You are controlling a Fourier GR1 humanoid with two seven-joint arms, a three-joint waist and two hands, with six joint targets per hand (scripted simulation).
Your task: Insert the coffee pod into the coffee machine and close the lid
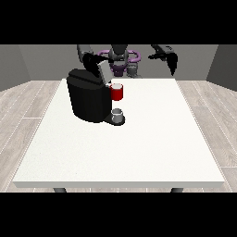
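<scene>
The black coffee machine (88, 99) stands on the white table (139, 148), left of its middle. Its grey lid (102, 71) is tilted up and open. A red pod holder (117, 93) sticks out at the machine's front, with a pale rim on top; whether a pod lies inside is hidden. Below it, a small grey cup-shaped thing (118, 114) sits on the machine's black base. The hand at the view's left (90, 60) is just behind the raised lid, close to its top edge. The hand at the view's right (171, 61) hangs raised over the table's far edge, fingers pointing down, holding nothing.
The robot's torso (119, 60) is behind the table's far edge. The table's front edge (120, 184) runs near the view's bottom. Grey walls and a wood-pattern floor surround the table.
</scene>
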